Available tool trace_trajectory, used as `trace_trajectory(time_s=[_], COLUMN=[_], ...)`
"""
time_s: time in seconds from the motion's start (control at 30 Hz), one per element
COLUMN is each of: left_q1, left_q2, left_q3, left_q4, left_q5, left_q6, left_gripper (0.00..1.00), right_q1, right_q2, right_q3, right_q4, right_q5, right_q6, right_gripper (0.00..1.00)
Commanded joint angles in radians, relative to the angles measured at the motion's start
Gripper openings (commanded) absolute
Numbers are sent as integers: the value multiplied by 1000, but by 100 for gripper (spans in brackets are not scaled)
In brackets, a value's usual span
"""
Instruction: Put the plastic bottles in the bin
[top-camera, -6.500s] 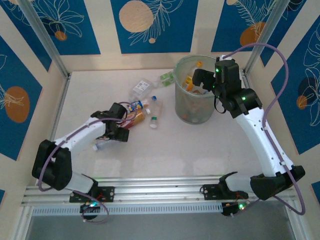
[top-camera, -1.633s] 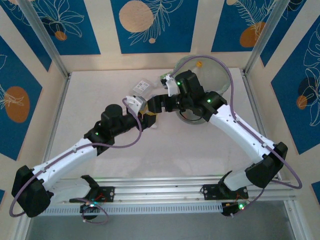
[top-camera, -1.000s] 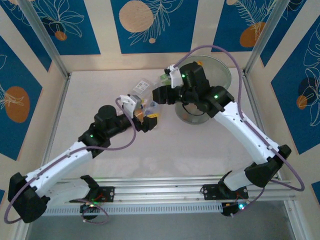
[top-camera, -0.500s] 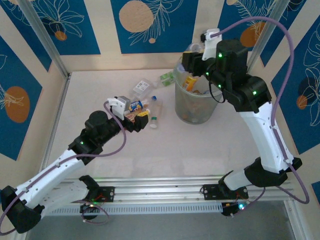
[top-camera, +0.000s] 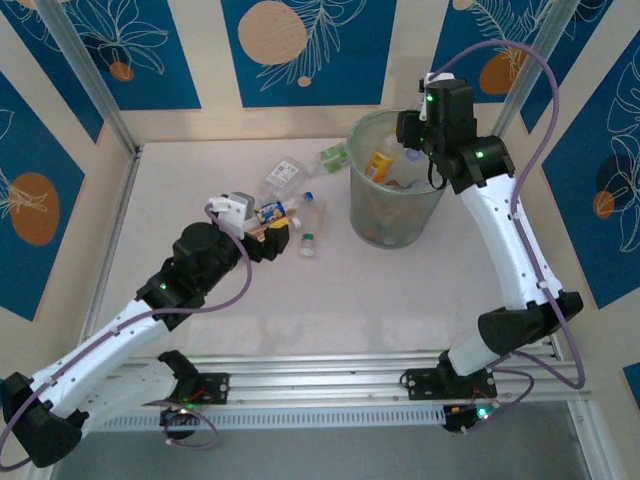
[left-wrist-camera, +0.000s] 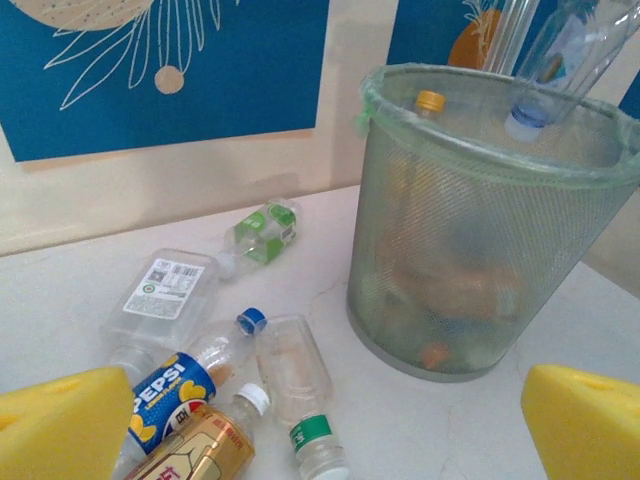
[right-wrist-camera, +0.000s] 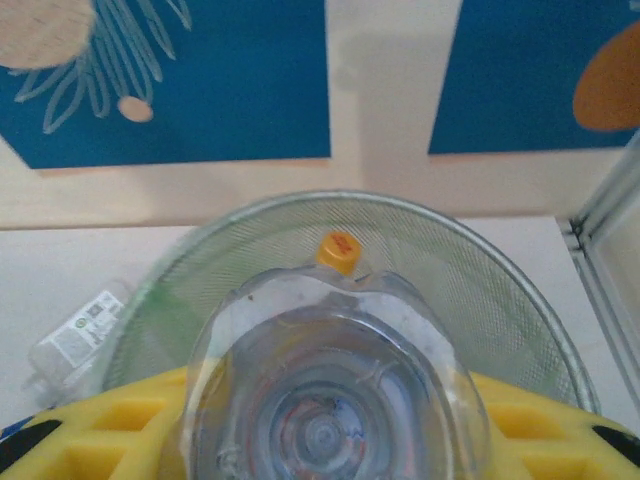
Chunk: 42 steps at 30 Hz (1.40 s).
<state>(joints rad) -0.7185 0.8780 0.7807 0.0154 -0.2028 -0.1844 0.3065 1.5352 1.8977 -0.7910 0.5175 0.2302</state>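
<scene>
Lowering clear bottle (right-wrist-camera: 335, 395) over bin (right-wrist-camera: 478, 268)

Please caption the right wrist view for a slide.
Right hand holds a clear plastic bottle over the round grey-green bin.

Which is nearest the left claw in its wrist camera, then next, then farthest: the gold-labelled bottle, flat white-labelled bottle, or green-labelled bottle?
1. Gold-labelled bottle, bottom edge, left of centre.
2. Flat white-labelled bottle, further back, left.
3. Green-labelled bottle, by the back wall, left of the bin.
</scene>
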Motion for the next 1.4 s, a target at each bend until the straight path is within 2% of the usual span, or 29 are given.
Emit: trace_trajectory(time_s=[0.0,0.23,0.53,0.63,0.77,1.13,1.37], left_q1=[-9,-9,-9,-8,-9,-8,-7], left_q2=[-14,-13,-24,-30,-31,-35,-27], left_q3=[3,3,3,0,0,2,2], left_q4=[-13,-22,-38,-42,-41,-51,-48], left_q5=[-31,-38,-39,-47,-46,-41,-31], left_q6=[-10,-13,-13,-13,-12,-16,-22], left_gripper=[100,100,100,99,99,99,100], right_q1=[-58,-89,-93,-103,-119,-152,-158], right_q2=[7,57,121,144,190,307,369], right_q3=[-37,-122,-186,-190,-174,-125,-53], right_q4=[65,129,214,223,214,139,79], right_q5=[-88,-164,-109,-125,-184,-247,-204], right_q6=[75,132,147,164,206,310,321], right_gripper=[47,47,47,47,47,49,48])
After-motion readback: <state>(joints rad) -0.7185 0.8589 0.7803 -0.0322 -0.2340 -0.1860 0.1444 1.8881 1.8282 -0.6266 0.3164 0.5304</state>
